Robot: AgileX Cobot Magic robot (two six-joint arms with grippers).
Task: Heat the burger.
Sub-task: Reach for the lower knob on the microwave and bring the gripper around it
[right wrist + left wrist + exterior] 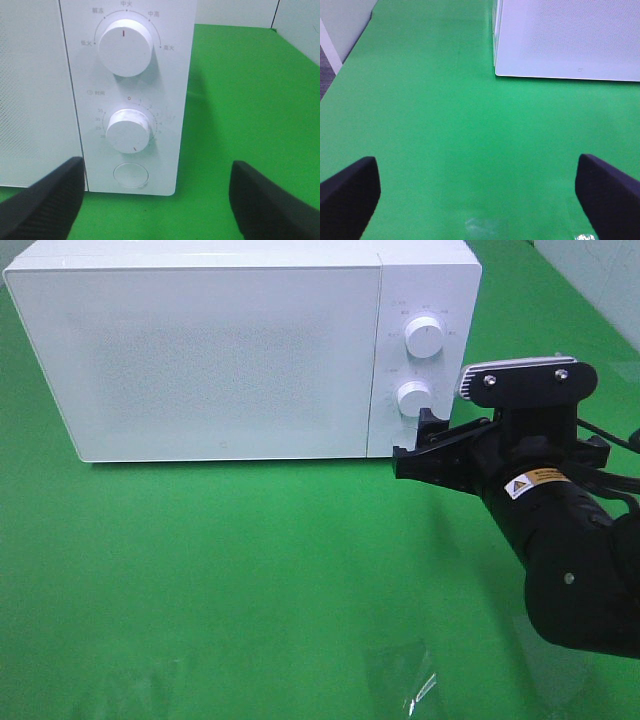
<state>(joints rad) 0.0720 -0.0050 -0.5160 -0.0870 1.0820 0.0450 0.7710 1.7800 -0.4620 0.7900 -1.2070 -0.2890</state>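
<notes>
black right gripper (157, 200), jaws apart, faces the white round timer knob (129, 130) at frame centre on the white box-shaped microwave (200, 350), likely to set heating; burger unseen, presumably behind the shut door.

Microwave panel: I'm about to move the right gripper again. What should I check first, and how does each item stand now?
1. Door shut: ok.
2. Burger inside: cannot tell; the door hides the inside and no view shows a burger.
3. Power knob set: ok, its red mark points straight up.
4. Timer knob off zero: ok, its red mark points downward, away from the 0 at the top.
5. Right gripper free: ok, open in front of the timer knob, gripping nothing.
6. Left gripper out of the way: ok, open over the green table, holding nothing.
</notes>
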